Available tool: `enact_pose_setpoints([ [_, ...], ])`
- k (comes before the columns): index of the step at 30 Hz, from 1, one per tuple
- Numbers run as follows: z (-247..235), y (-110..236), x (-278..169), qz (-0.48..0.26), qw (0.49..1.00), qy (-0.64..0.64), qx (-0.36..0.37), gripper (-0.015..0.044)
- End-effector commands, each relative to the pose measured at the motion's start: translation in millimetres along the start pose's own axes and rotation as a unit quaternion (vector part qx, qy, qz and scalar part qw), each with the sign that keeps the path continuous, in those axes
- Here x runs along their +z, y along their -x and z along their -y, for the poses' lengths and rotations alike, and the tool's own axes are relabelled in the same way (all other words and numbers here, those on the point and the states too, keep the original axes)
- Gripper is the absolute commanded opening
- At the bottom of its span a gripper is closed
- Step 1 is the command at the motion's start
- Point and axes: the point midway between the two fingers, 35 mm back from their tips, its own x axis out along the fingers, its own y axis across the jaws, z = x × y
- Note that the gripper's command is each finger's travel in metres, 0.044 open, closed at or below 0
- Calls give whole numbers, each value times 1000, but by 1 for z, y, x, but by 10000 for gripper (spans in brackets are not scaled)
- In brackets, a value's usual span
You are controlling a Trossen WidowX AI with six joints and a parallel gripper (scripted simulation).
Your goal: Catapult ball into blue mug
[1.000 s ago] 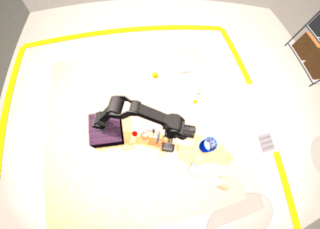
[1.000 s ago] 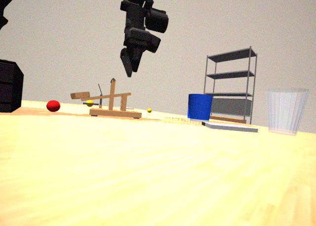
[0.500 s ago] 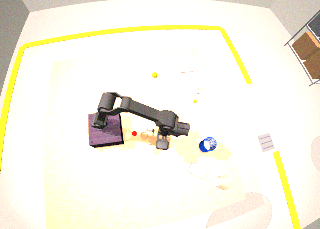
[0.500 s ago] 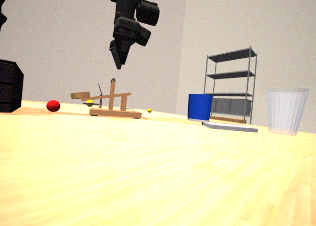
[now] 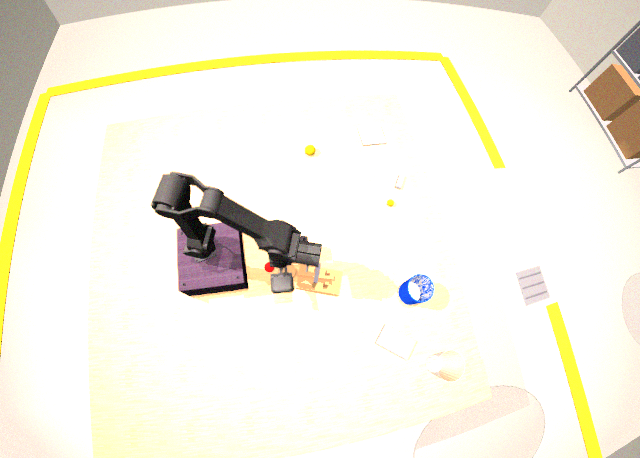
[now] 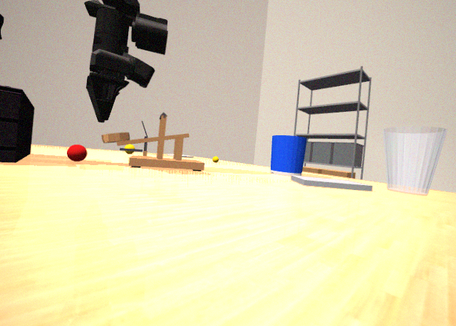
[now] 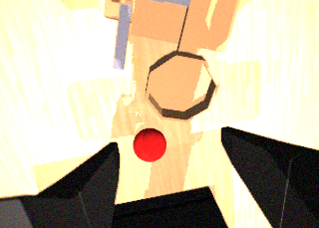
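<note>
The red ball (image 5: 268, 267) (image 6: 77, 152) (image 7: 150, 144) lies on the wooden table beside the catapult. The wooden catapult (image 5: 323, 281) (image 6: 162, 146) stands with its arm tilted; its empty cup (image 6: 115, 137) (image 7: 181, 86) points towards the ball. The blue mug (image 5: 416, 289) (image 6: 288, 154) stands upright to the catapult's right. My gripper (image 6: 101, 117) (image 7: 170, 141) is open and empty. It hangs well above the table, over the ball and the cup's end, with the ball showing between its fingers in the wrist view.
Two small yellow balls (image 5: 309, 150) (image 5: 390, 202) lie further back. A clear bin (image 6: 414, 161), a flat grey slab (image 6: 331, 183) and a metal shelf (image 6: 331, 120) are right of the mug. The arm's purple base (image 5: 211, 269) is left of the ball.
</note>
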Motion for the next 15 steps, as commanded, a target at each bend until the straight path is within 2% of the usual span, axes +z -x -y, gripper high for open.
enact_pose_setpoints([
  [1,-11,-17,-32,-2,1000,28,0,300],
  [15,-13,-35,-37,-3,999,32,0,300],
])
